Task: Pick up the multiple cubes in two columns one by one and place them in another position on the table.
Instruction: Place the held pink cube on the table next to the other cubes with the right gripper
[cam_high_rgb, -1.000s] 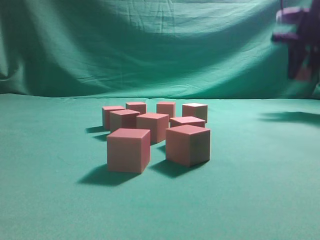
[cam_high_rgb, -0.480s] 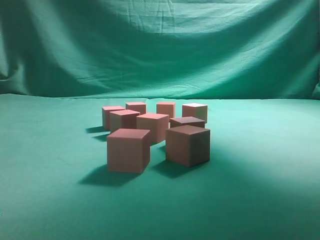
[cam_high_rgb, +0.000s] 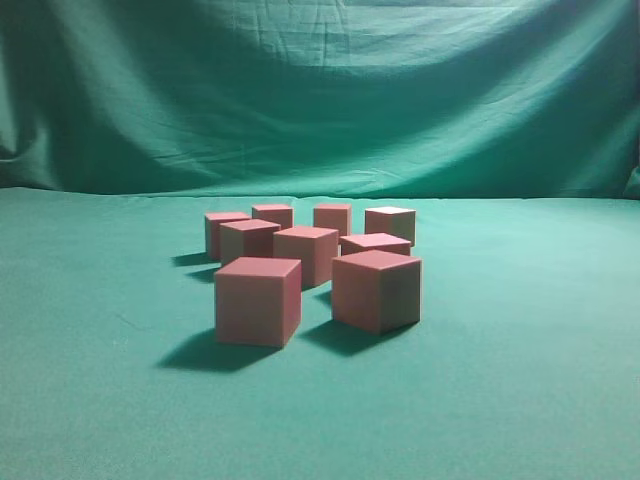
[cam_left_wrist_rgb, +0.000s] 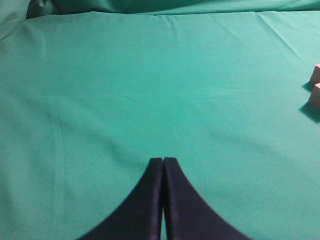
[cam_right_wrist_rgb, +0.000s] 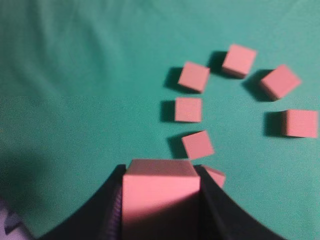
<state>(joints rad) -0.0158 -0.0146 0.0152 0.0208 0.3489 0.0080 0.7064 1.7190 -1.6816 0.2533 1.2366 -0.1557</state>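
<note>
Right hand (cam_right_wrist_rgb: 160, 210) gripping cube (cam_right_wrist_rgb: 160, 192), bottom centre of wrist frame, high above rest of cubes (cam_right_wrist_rgb: 189, 109) spread upper right. Bare tabletop (cam_right_wrist_rgb: 75, 75) lies left, so I'd swing there. Left hand (cam_left_wrist_rgb: 163, 162) closed, idle.

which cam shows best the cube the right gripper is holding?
Right wrist view: the held cube fills the space between the right gripper's fingers, top face and front face clear, above the loose cubes on the table. The exterior view shows only the cubes on the table, no arm. The left wrist view shows its shut left gripper and cloth.
</note>
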